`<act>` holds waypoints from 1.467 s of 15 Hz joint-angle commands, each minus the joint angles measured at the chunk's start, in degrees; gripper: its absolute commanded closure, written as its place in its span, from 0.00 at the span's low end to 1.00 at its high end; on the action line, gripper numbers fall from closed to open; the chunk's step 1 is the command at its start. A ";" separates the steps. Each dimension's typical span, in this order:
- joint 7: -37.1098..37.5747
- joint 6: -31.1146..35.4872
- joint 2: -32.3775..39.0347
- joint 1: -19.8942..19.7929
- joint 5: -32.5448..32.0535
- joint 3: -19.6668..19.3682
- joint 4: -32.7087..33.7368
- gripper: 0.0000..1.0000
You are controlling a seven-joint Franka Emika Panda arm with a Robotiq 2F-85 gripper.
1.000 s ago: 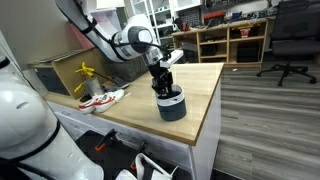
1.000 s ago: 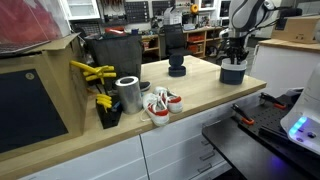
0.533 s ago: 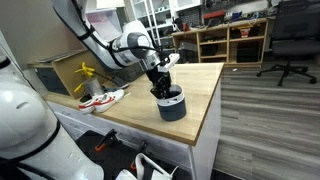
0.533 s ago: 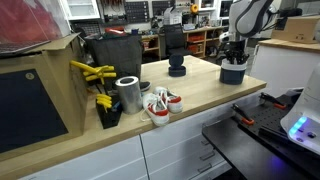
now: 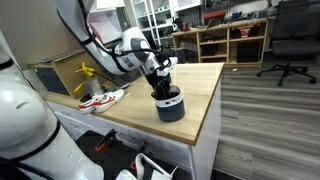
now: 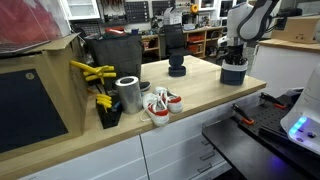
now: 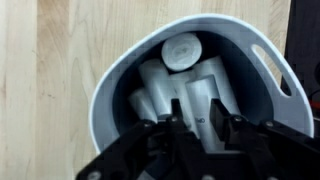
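Several white tubes (image 7: pixel 182 55) show only in the wrist view, inside the cup (image 7: pixel 105 95) near the bench (image 5: pixel 200 80) edge. The gripper (image 7: pixel 200 122) dips in, its fingers straddling one tube; whether clamped, I cannot tell.

Place: a robotics lab or workshop.
Bench: a wooden workbench (image 5: pixel 205 80) on white drawers (image 6: pixel 175 150), with a robot arm (image 5: pixel 128 45) working over it.
Tools: yellow tools (image 6: pixel 90 71) hang beside a dark box (image 6: pixel 112 52).
Background: open shelves (image 5: pixel 235 35) crowded with parts and boxes, and a black office chair (image 5: pixel 290 40).
Floor: grey planks (image 5: pixel 270 120).
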 commanded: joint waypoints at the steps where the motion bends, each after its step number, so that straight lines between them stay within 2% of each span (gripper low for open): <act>1: 3.15 1.49 1.07 -0.05 -3.09 -0.33 0.01 0.66; 13: 4.97 2.44 2.50 0.09 -5.82 -0.28 0.24 0.65; 22: 7.71 -0.73 3.25 0.04 -8.62 -0.53 0.54 0.71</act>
